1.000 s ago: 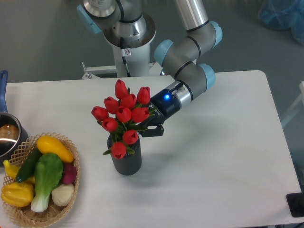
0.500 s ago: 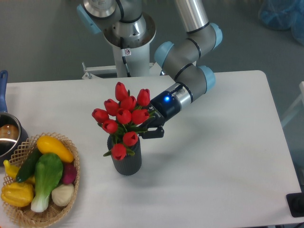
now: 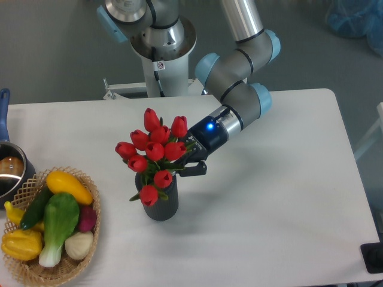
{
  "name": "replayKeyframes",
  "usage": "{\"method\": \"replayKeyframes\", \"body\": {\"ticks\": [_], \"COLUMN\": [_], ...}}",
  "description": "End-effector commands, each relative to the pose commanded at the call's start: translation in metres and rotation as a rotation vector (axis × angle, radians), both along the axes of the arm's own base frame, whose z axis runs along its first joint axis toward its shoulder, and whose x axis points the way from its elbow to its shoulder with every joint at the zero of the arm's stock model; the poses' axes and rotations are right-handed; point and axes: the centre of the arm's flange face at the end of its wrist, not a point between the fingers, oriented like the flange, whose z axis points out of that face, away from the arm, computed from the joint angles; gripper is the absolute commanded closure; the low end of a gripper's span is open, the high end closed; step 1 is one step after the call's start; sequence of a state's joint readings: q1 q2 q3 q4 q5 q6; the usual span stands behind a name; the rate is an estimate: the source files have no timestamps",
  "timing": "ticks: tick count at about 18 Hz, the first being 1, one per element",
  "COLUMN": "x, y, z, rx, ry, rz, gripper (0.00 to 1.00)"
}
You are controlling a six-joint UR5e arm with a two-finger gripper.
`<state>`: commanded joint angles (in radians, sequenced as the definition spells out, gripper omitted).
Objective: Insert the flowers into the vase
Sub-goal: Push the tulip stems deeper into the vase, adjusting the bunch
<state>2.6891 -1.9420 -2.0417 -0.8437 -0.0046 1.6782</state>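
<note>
The tulip bunch (image 3: pixel 153 148) stands with its stems down inside the dark ribbed vase (image 3: pixel 160 202), which sits upright on the white table (image 3: pixel 269 197) just right of the wicker vegetable basket (image 3: pixel 24 270). The gripper (image 3: pixel 187 162) reaches in from the right at stem level, its fingers pinching the bunch just above the vase mouth.

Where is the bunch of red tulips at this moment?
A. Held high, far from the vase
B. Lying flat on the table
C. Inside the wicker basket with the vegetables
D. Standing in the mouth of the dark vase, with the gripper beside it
D: the red tulips rise out of the mouth of the dark vase, and the gripper is right at the bunch, just above the rim.
</note>
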Motion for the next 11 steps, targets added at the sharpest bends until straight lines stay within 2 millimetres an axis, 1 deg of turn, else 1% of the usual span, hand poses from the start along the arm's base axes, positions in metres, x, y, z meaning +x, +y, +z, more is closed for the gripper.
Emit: {"method": "replayKeyframes", "body": {"ticks": [1,2,5,7,11], "x": [0.0,0.0007,-0.0004,-0.0004,-0.0017], "y": [0.0,0.0005,0.0002,0.0002,-0.0009], "z": [0.0002,0.0,0.0006,0.0006,0.0006], "rx": [0.001,0.0,0.001,0.001,0.011], "ry": [-0.001,0.0,0.003,0.003,0.023], "rz": [0.0,-0.002,0.0,0.0,0.003], "gripper": [0.72,0.68,0.65,0.61,0.46]}}
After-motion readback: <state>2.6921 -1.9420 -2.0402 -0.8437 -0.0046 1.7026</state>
